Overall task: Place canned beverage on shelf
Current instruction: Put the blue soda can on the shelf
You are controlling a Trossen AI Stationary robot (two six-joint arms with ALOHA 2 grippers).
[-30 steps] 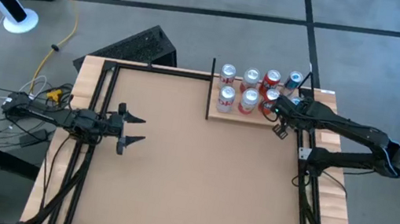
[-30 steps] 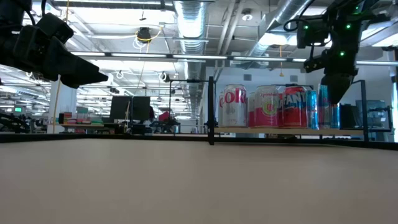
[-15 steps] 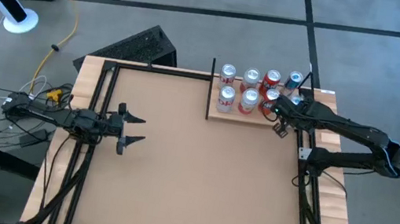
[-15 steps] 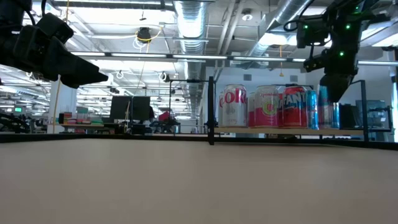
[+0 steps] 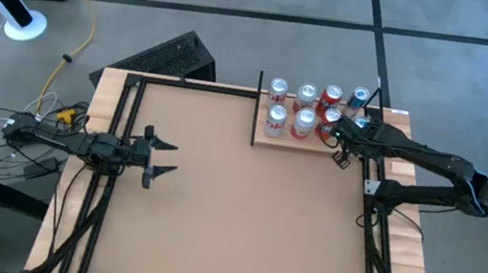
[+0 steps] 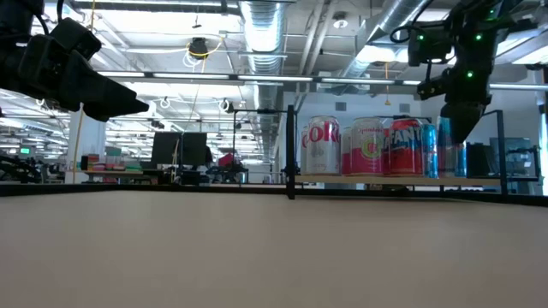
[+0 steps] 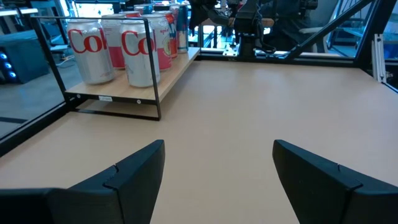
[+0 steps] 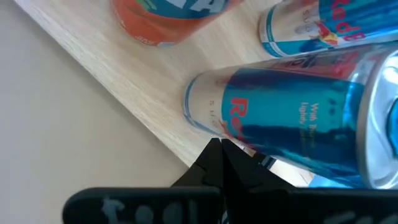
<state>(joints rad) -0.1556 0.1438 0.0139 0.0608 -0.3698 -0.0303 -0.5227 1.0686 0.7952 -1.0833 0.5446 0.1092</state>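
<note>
Presently the left gripper (image 5: 162, 155) is hovering over the bench's (image 5: 231, 222) left side, fingers apart, holding nothing. Farther back, the right gripper (image 5: 342, 152) is hanging at the shelf's (image 5: 294, 139) right end, fingers together and empty, just beside a blue can (image 8: 292, 127) standing on the shelf with the other cans (image 6: 370, 147).

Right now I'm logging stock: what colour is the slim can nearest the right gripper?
Blue and silver with red lettering; the slim can shows best in the right wrist view.
</note>
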